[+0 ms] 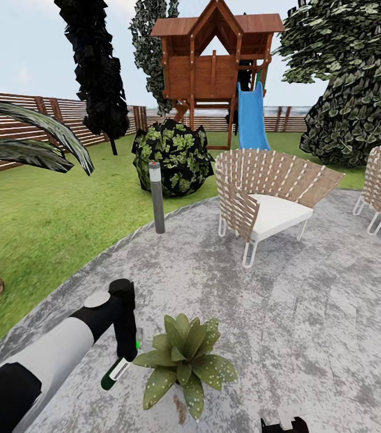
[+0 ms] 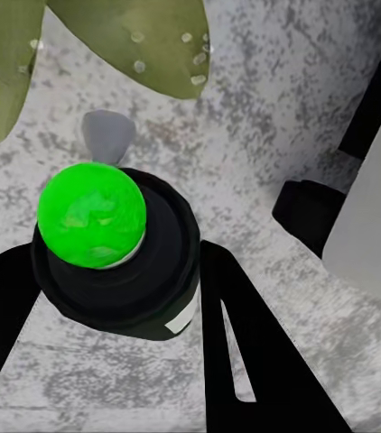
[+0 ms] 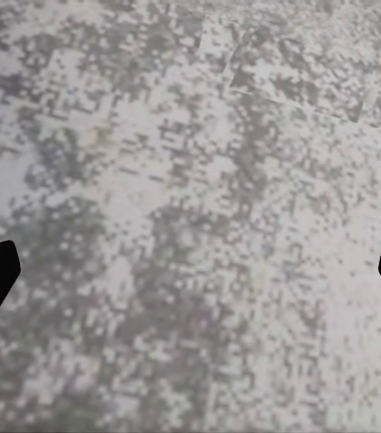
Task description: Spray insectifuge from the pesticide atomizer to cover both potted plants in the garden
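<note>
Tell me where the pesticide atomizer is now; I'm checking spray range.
In the head view it is low on the left, the pesticide atomizer held in the left pincer just beside the potted plant on the patio.

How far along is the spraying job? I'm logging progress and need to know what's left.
Done: the pesticide atomizer is picked up, clamped in the left gripper. In hand: it hangs right beside a potted plant on the grey patio, whose leaves carry pale droplet specks, so spraying seems under way. Left: finishing this plant's cover and treating the second one. The right gripper is open over bare paving.
</note>
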Robot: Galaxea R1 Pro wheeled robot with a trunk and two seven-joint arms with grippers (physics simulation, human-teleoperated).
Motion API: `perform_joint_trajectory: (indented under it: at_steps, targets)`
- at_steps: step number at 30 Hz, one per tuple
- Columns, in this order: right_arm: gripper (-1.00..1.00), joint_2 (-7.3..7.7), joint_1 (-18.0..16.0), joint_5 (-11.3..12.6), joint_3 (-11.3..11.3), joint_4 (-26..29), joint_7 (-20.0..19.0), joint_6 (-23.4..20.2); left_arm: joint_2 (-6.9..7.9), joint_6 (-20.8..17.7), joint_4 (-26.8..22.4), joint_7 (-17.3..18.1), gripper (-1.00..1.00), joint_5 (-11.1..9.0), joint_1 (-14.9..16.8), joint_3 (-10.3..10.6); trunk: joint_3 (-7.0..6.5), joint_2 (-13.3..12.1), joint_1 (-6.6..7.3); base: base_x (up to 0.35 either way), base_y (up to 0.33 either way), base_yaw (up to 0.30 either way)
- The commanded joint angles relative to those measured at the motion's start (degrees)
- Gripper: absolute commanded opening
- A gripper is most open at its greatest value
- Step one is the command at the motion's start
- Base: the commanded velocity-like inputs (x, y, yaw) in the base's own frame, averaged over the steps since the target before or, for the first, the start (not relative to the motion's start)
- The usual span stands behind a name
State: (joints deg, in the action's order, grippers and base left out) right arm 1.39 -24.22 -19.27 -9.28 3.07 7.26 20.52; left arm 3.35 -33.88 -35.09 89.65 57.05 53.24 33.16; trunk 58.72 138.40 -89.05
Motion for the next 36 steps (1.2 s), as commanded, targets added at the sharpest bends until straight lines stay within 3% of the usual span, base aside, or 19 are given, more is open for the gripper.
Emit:
perform_joint_trajectory:
  at_steps: [1, 6, 12, 23, 27, 36]
  targets:
    - [1.0, 0.01, 0.0, -0.6, -0.5, -0.1, 0.2, 0.2, 0.04, -0.5, -0.1, 0.4, -1.0, 0.2, 0.0, 0.2, 0.05, 0.0, 0.01, 0.0, 0.0, 0.0]
    - [1.0, -0.07, 0.0, -0.6, -0.4, -0.1, 0.2, 0.2, -0.13, -1.1, -0.2, 0.4, -1.0, 0.1, 0.1, -0.1, 0.05, 0.0, 0.01, 0.0, 0.0, 0.004]
    - [1.0, -0.07, 0.0, -0.6, -0.5, -0.1, 0.3, 0.2, -0.57, -1.5, -3.8, 0.4, -1.0, 0.0, 0.1, -0.6, 0.05, 0.0, 0.01, -0.034, 0.0, 0.157]
    - [1.0, -0.02, 0.0, -0.6, -0.5, -0.1, 0.3, 0.2, -0.86, -2.5, -3.4, 0.4, -1.0, -0.3, 0.0, -0.6, 0.05, 0.0, 0.01, -0.159, 0.122, 0.014]
    - [1.0, 0.06, 0.0, -0.6, -0.5, -0.1, 0.3, 0.2, -0.7, -2.7, -2.6, -3.2, -1.0, -0.7, -0.3, -0.6, 0.0, 0.0, 0.01, -0.004, 0.007, -0.162]
    - [1.0, 0.1, 0.0, -0.6, -0.5, -0.1, 0.3, 0.2, -0.14, -2.8, -1.0, -4.4, -1.0, -0.3, -0.9, -0.6, -0.19, 0.0, 0.01, 0.0, 0.0, -0.192]
